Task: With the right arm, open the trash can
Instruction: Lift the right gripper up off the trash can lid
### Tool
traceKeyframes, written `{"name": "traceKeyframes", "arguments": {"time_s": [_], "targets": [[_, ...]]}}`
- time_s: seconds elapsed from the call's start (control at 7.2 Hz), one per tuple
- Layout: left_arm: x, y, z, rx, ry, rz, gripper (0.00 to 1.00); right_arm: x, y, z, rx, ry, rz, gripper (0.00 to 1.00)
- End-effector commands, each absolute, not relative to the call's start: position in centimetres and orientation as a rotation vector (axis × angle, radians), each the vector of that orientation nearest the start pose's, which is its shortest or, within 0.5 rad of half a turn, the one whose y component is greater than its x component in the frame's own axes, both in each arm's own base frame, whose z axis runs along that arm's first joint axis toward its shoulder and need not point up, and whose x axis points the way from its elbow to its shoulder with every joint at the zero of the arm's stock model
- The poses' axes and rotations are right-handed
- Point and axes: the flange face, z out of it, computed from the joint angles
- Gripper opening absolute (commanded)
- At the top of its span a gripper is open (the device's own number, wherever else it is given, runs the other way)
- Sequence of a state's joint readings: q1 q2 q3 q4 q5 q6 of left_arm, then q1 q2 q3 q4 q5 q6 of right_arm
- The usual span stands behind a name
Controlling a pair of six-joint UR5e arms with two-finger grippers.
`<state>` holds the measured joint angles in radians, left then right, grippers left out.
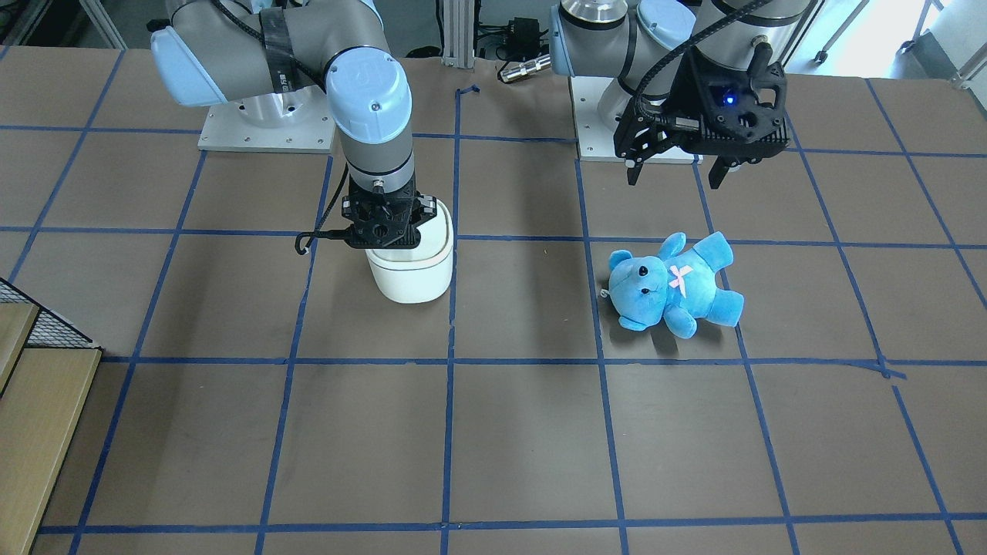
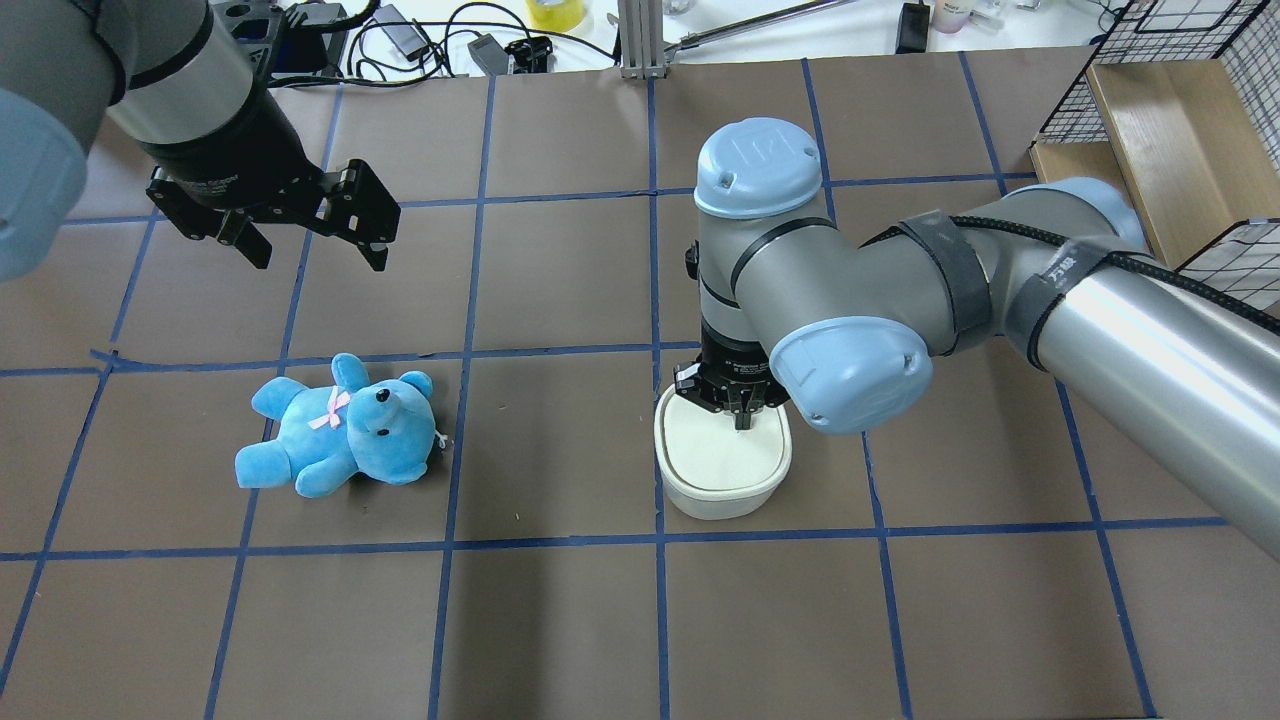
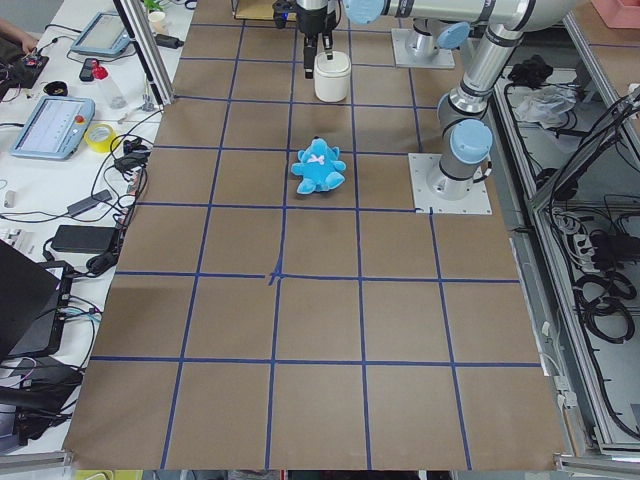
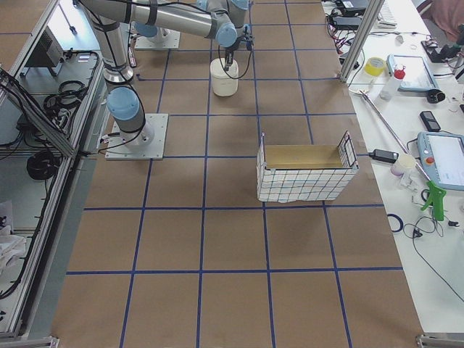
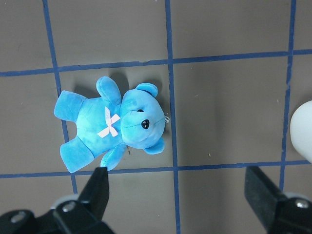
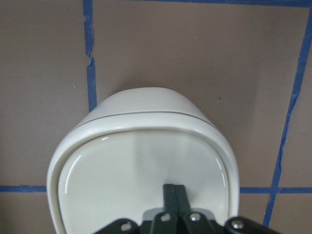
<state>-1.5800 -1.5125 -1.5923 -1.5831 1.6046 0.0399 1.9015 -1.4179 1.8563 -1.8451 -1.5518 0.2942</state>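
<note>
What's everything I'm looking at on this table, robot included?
table: one, brown with blue tape grid, under everything.
trash can: one, white, lid down, robot's right side.
teddy bear: one, blue with pink bow, face up, robot's left side.
wire basket: one, white mesh, wooden inside, robot's right table edge.
left gripper: one, black, open, raised above the table.
right gripper: one, black, shut, fingertips at the trash can's lid.

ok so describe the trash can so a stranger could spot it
On the brown gridded table, follow the right arm down to its claw. Directly under it sits the trash can: a small white rounded-square tub with a flat lid, unlike the blue plush bear lying nearby.
</note>
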Motion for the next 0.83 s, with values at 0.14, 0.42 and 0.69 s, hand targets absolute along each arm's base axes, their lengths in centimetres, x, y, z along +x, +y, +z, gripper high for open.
{"name": "traceKeyframes", "arguments": {"time_s": [0.14,0.42,0.69], "targets": [[-13.4,-46.8,50.4,0.073,3.106,-0.037,1.0,28.9,-42.8,35.4,-0.042,3.153,0.165,0.06],[-13.4,-46.8,50.4,0.076,3.106,-0.037,1.0,28.5,-43.2,41.0,-0.031,3.154,0.1,1.0],[-13.4,-46.8,50.4,0.076,3.106,-0.037,1.0,28.2,-44.3,46.9,-0.035,3.169,0.072,1.0]]}}
